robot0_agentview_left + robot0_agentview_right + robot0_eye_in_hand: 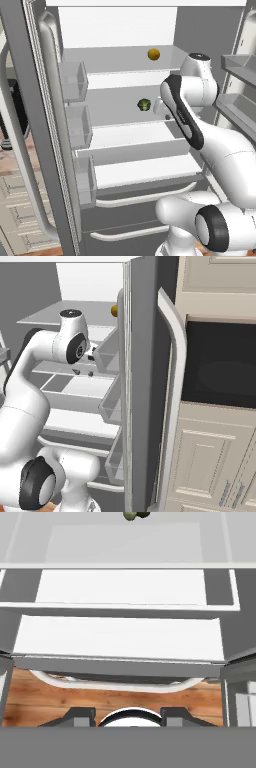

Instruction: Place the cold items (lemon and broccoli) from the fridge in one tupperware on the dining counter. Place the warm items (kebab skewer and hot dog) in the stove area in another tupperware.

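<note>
Currently: fridge (45, 125) open, lemon (154, 54) on the upper shelf, broccoli (144, 104) on the shelf below, just left of the tool (128, 714), whose partly parted fingers grip nothing; step: reaching for cold items; next: align and close on broccoli.

lemon (114, 310) half hidden by door, broccoli (136, 515) cropped

Matt grey steel fridge (30, 125), smooth white shelves (145, 170), clear plastic bins (75, 82).
</note>
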